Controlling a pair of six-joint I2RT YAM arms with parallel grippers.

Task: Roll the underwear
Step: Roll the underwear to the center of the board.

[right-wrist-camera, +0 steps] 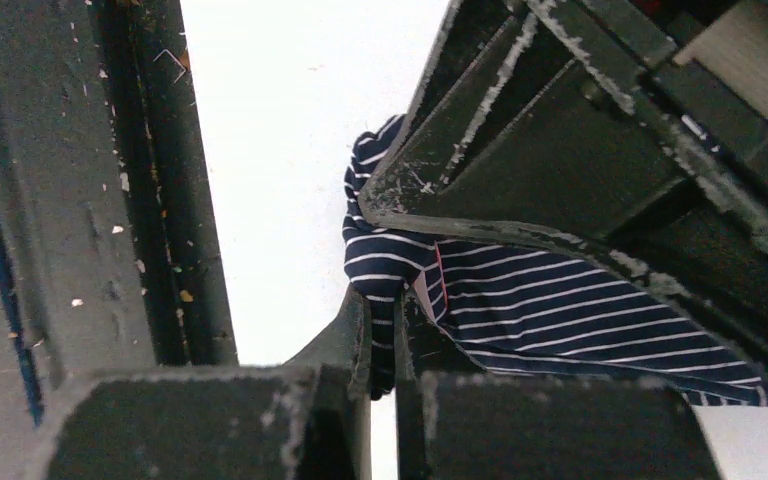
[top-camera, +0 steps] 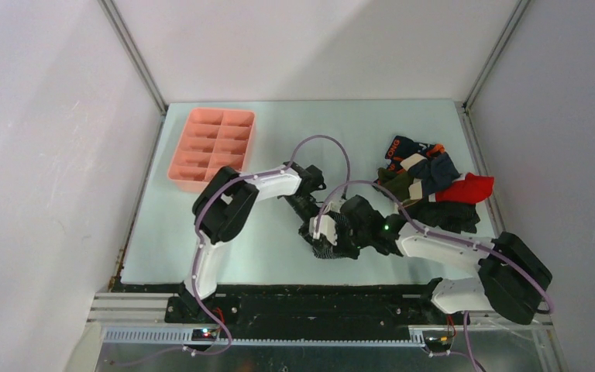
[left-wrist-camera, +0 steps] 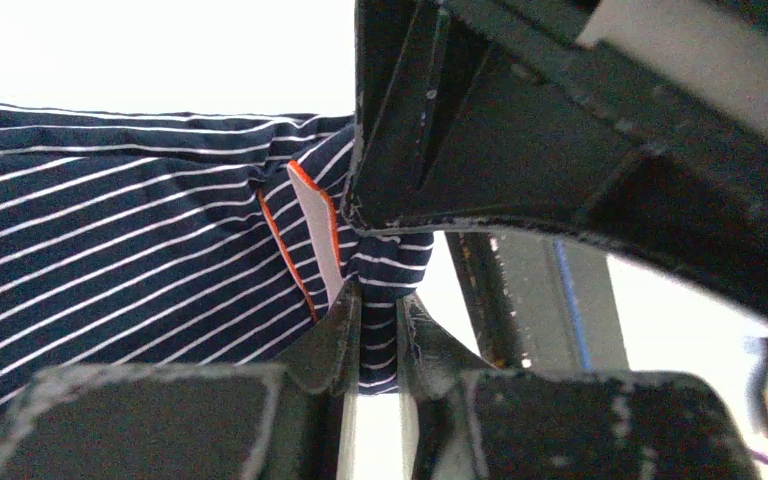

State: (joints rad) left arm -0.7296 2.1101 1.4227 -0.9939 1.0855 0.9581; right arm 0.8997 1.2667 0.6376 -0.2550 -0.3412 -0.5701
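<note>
Navy white-striped cloth brief (left-wrist-camera: pixel 140 260) bunched at near centre of pale desk (top-camera: pixel 318 124), left hand (left-wrist-camera: pixel 378 300) and right hand (right-wrist-camera: pixel 385 300) each pinched closed on a fold; likely the spreading step, so next move calls for pulling it flat before rolling.

Arms folded inward, left gripper (left-wrist-camera: pixel 378 312) and right gripper (right-wrist-camera: pixel 384 322) seemingly close together, both pinched tight.

One striped navy brief (left-wrist-camera: pixel 140 250) is bunched mid-table, other underwear (top-camera: pixel 434 186) heaped rightward.
</note>
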